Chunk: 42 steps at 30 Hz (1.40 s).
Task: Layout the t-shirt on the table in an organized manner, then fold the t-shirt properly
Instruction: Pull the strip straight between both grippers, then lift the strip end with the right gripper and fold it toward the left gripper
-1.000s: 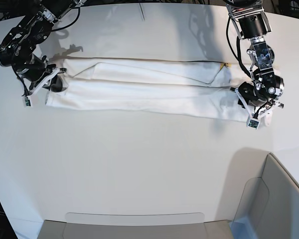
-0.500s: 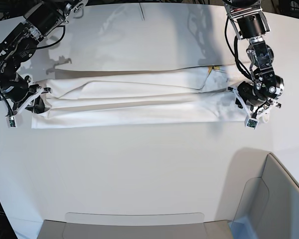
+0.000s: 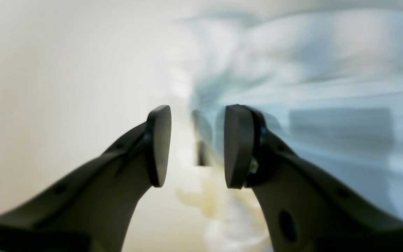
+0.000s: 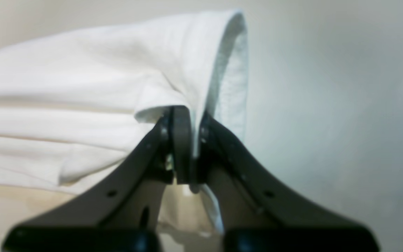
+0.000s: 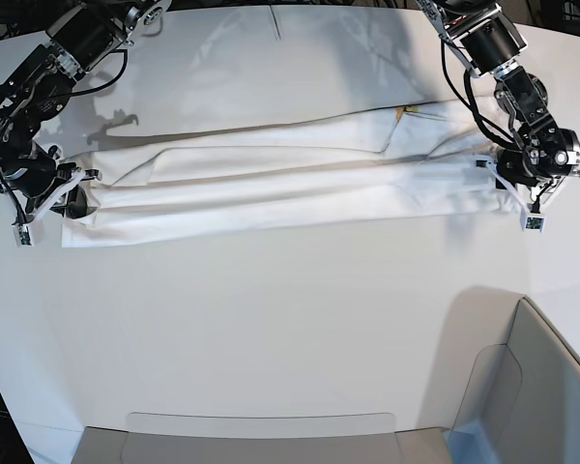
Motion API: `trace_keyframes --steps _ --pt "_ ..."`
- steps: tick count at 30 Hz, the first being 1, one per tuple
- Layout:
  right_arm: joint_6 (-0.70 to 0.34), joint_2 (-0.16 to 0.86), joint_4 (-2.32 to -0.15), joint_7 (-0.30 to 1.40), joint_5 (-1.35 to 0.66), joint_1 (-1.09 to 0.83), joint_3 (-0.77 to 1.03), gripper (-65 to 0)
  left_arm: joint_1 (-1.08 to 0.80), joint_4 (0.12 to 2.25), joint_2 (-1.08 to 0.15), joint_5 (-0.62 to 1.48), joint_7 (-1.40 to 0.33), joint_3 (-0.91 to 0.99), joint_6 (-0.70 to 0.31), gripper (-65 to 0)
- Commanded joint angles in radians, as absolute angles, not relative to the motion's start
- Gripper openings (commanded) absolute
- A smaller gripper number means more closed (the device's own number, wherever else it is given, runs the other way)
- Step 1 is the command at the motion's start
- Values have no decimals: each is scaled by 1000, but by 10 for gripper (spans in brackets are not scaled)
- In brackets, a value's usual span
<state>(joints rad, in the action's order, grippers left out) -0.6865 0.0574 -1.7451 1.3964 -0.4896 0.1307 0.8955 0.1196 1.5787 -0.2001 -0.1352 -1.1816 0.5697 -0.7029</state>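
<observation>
The t-shirt (image 5: pixel 271 179) lies as a long band running left-right across the far half of the table (image 5: pixel 271 319), its left end pinched in the right claw (image 4: pixel 187 147), its right end just beside the part-open, empty left claw (image 5: pixel 522 188).

The left wrist view is smeared by blur: behind the left gripper (image 3: pixel 197 145) only pale streaks of the t-shirt (image 3: pixel 327 87) show, with no fold, hem or print readable, and a dim dark mark between the pads cannot be identified. Both fingers run out of that picture at the bottom edge. In the right wrist view the right gripper (image 4: pixel 186 147) hides the pinched edge of the cloth, and the shirt is cut off at the left edge. In the base view the shirt's print is almost wholly folded out of sight, only a tiny yellowish speck showing near its right end, and the grey bin (image 5: pixel 541 387) is cut off by the lower right corner.
</observation>
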Motion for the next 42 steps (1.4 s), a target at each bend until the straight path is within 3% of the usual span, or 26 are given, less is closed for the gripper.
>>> trace_keyframes --steps 1,17,26,39,42 --pt "-698 76 -1747 1379 -493 151 898 -650 140 1600 -214 -136 -1173 564 -698 -402" --pt "-698 79 -1764 1224 -430 150 891 -650 209 1600 -220 -139 -1171 576 -698 -404" --pt "-698 81 -2046 1224 -429 42 573 -650 205 1595 -277 -140 -1170 725 -698 -404" --pt "-698 81 -2063 1214 -430 30 193 -650 91 1595 -274 -140 -1063 725 -698 -404" --pt "-698 84 -2063 1129 -430 27 76 -650 79 1595 -274 -140 -1049 727 -698 -404"
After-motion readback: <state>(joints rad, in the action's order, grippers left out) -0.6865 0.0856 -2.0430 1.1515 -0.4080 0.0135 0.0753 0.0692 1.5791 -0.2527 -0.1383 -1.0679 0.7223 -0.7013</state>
